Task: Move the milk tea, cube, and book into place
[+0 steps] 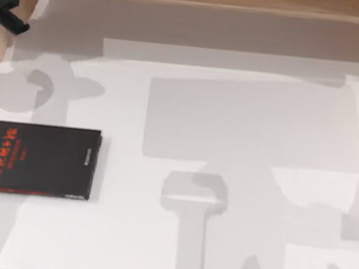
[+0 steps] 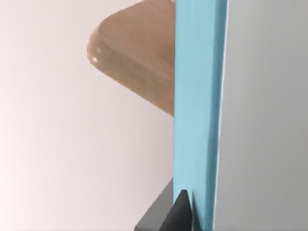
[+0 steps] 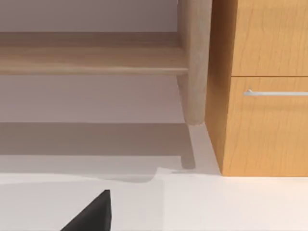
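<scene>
From above, the white counter carries a flat black book with red lettering at its left side, lying square and untouched; the left arm's gripper sits at the far-left corner, dark and partly cut by the frame edge, beside a pale wooden block there; whether its jaws are closed cannot be told from this view.

In the left wrist view, the flat teal-blue book stands on edge close before the camera, its cover running the height of the frame, with a dark fingertip pressed against its lower edge; so the left jaws appear clenched on that book, held aloft near a rounded pale-wood shelf corner.

In the right wrist view, a dark finger tip of the right gripper pokes in low, above the counter, facing a light wooden cabinet with a metal drawer handle; its jaws' state cannot be told.

The risk, as I judge it: the book is pinched near one edge, so it could pivot or slip; its far corner could also strike the shelf.
</scene>
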Tool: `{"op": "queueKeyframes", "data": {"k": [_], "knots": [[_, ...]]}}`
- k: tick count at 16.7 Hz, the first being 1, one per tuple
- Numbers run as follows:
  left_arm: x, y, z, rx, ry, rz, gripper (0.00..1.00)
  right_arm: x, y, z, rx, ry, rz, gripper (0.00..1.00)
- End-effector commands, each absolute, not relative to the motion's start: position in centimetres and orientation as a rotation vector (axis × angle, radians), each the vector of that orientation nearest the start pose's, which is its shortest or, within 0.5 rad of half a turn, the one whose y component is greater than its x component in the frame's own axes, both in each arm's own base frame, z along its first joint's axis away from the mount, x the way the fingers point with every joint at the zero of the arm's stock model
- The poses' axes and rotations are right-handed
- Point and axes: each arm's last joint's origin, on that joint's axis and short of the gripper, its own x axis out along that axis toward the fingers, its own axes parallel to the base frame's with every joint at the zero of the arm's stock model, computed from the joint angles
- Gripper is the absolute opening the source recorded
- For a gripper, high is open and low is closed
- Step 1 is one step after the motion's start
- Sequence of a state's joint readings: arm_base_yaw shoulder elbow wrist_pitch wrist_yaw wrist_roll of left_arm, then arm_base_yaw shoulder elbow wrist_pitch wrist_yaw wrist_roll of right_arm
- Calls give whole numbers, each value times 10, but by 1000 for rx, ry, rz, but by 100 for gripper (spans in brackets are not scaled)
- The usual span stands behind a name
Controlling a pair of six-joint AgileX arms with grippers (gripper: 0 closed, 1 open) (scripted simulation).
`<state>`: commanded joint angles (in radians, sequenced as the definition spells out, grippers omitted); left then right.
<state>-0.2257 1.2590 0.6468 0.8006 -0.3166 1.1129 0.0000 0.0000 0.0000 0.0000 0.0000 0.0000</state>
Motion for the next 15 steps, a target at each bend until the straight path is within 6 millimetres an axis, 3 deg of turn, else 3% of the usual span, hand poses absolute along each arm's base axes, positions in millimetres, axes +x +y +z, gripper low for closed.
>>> {"op": "queueKeyframes", "data": {"k": [3, 6, 8, 11, 15], "knots": [[255, -58, 213, 1215, 57, 42, 0, 106, -1, 160, 0, 0, 0, 100], [225, -59, 147, 1386, 217, -159, 0, 106, -1, 160, 0, 0, 0, 100], [204, -57, 116, 1467, 294, -290, 0, 106, -1, 160, 0, 0, 0, 100], [182, -52, 91, 1530, 366, -416, 0, 106, -1, 160, 0, 0, 0, 100], [178, -51, 87, 1539, 379, -437, 0, 106, -1, 160, 0, 0, 0, 100]]}}
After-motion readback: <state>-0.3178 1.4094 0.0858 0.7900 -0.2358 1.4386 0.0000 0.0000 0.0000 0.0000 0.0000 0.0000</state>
